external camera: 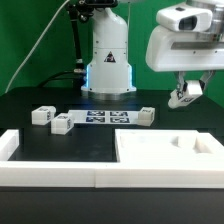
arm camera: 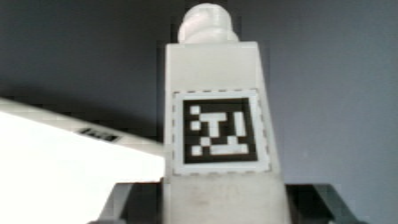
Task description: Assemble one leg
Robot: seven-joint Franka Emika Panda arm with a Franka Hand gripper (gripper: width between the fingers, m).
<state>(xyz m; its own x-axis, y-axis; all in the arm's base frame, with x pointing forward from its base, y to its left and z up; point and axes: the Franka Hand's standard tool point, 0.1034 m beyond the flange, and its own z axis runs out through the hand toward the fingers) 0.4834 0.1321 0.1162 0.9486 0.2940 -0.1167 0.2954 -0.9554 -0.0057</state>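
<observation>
The leg [arm camera: 214,95] is a short, chunky white plastic post w/ flat faces. The face toward the wrist cam carries one b/w square tag sticker [arm camera: 217,128], white-bordered and set approx. mid-length. The far end narrows to a smaller rounded white stub [arm camera: 210,20], so the post is thick at the held end and thin at the tip. Its long axis runs straight out from between the jaws, away from the wrist cam, stub end farthest out and tagged face square-on to the lens. The jaws are closed onto the leg's near end, a dark finger pressed to each side. Behind the leg in that view are the dark table and a pale flat part; which part it is I cannot tell. In the ext. view the leg sits in the right part of the frame at about mid-height, under the arm's white head [external camera: 185,45]. It is held clear of the table [external camera: 40,140], above and behind the far edge of the tabletop panel [external camera: 165,160] that fills the lower right. The piece is small there and partly masked by the fingers. It seems to point downward w/ some slant, but the exact tilt is not readable. Two spare legs [external camera: 42,115] [external camera: 62,124] lie on the table at centre-left, near each other. The marker board [external camera: 108,118] lies flat at frame ctr, just on the ext. view's right of them. A third of the spare legs [external camera: 145,117] lies just past the board's other end. The robot base [external camera: 108,60] stands at top ctr.
</observation>
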